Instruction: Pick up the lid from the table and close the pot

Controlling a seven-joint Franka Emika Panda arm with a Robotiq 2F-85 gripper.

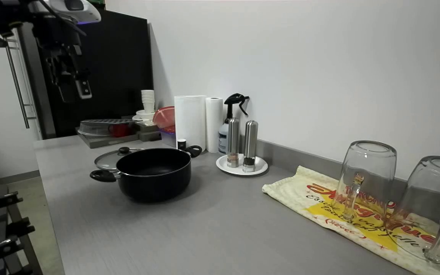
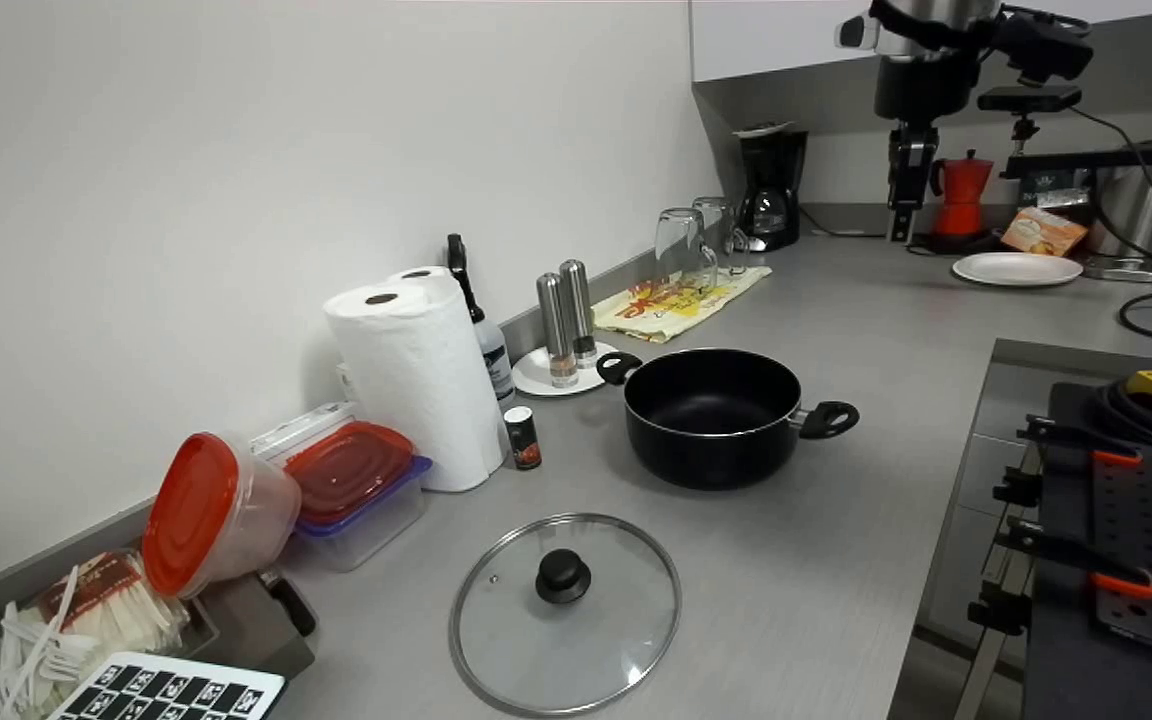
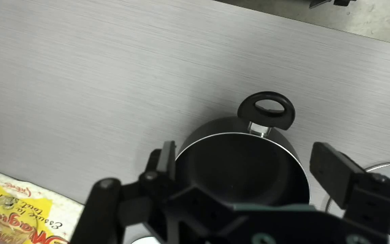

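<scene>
The lid point(image 2: 565, 622) lay flat on the worktop point(image 2: 816, 600), near the pot point(image 2: 714, 422) but apart from it. The pincer point(image 3: 247, 166), its jaws spread and holding nothing, hung higher than the pot. Coming down off-centre, it could miss the small knob point(image 2: 563, 576) or grip it weakly, letting the lid slip or tilt; too low a path could knock the pot. Round, the lid showed no long axis; its knob pointed up.
</scene>
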